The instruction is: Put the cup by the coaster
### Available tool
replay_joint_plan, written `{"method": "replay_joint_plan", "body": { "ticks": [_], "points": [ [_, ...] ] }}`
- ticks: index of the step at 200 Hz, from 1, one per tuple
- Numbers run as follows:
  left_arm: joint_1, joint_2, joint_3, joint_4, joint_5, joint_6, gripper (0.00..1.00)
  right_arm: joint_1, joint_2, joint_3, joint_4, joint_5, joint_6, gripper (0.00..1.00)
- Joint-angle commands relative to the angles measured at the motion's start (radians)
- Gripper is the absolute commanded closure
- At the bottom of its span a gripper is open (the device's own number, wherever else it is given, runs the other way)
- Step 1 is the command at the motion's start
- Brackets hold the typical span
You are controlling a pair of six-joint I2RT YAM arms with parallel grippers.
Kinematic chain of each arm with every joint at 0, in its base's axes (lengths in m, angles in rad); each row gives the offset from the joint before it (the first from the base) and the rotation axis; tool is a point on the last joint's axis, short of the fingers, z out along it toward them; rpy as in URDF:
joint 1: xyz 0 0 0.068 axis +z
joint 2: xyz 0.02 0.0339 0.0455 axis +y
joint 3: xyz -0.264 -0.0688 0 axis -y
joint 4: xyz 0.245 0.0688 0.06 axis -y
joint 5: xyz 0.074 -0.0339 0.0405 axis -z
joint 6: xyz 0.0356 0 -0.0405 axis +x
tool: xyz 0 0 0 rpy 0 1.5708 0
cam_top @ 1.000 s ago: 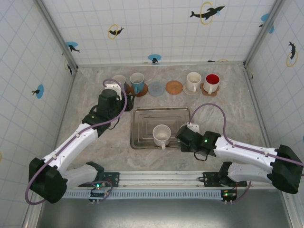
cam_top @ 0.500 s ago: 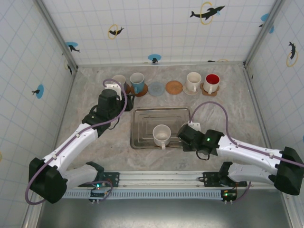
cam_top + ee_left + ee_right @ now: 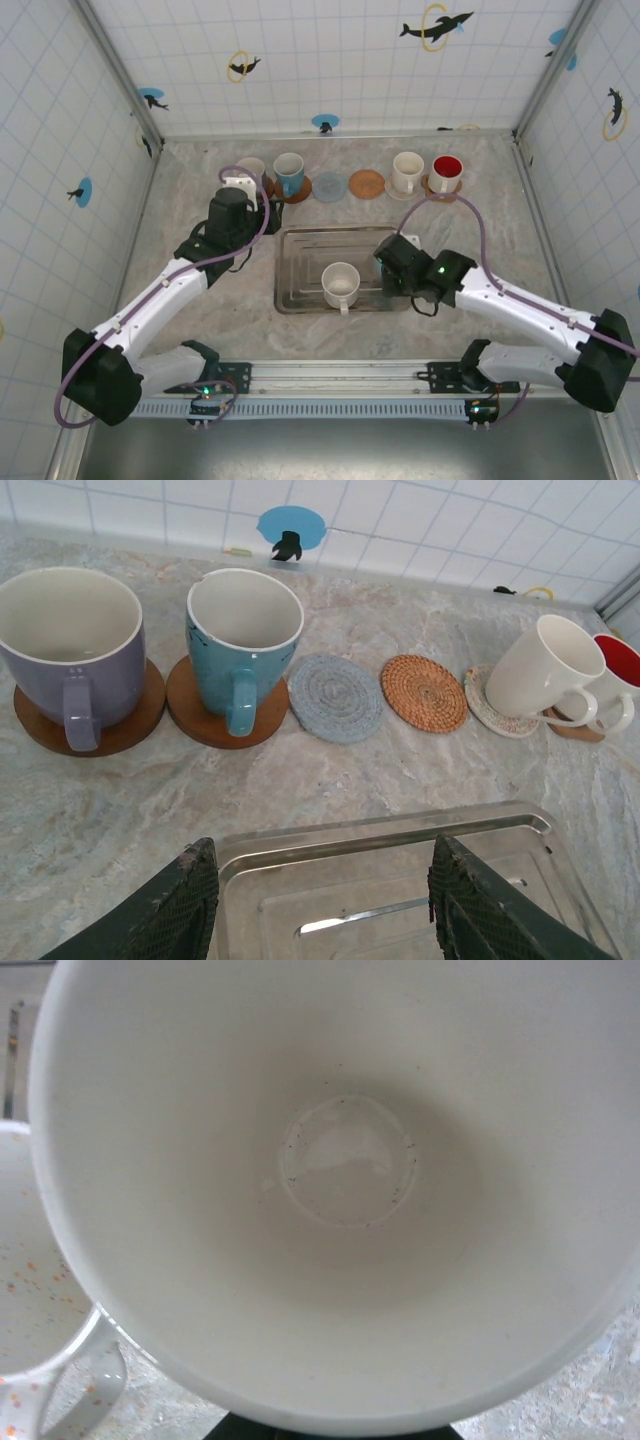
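A plain white cup (image 3: 340, 1170) fills the right wrist view, seen from above into its bowl, with my right gripper (image 3: 330, 1430) shut on its near rim. From the top, that gripper (image 3: 392, 260) hangs over the right part of the steel tray (image 3: 300, 242) and hides the cup beneath it. Two coasters lie bare in the back row: a blue-grey one (image 3: 335, 697) and a woven brown one (image 3: 424, 692). My left gripper (image 3: 325, 920) is open over the tray's far left corner (image 3: 240, 845), holding nothing.
A second white cup, speckled (image 3: 341, 283), stands in the tray beside the held one. The back row holds a purple cup (image 3: 70, 640), a teal cup (image 3: 243, 630), a white cup (image 3: 545, 670) and a red-lined cup (image 3: 612, 670), each on a coaster. Tiled walls enclose the table.
My right arm has carried the cup from the tray's near right corner toward the back, over the tray's right side. The left arm has stayed still.
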Motion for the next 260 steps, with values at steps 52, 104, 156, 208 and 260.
{"method": "replay_joint_plan", "body": {
  "ticks": [52, 104, 156, 208, 260],
  "points": [
    [0.0, 0.04, 0.024, 0.029, -0.022, 0.038, 0.43, -0.137, 0.192, 0.192, 0.037, -0.085, -0.231, 1.0],
    [0.0, 0.035, 0.026, 0.022, -0.025, 0.054, 0.44, -0.201, 0.335, 0.32, 0.068, -0.107, -0.316, 1.0],
    [0.0, 0.014, 0.022, 0.01, -0.034, 0.053, 0.44, -0.271, 0.416, 0.439, 0.091, -0.109, -0.388, 1.0],
    [0.0, -0.01, 0.013, 0.01, -0.036, 0.052, 0.43, -0.32, 0.535, 0.624, 0.043, -0.115, -0.458, 1.0],
    [0.0, -0.017, 0.012, 0.0, -0.046, 0.054, 0.44, -0.368, 0.68, 0.821, 0.02, -0.122, -0.497, 1.0]
  ]
}}
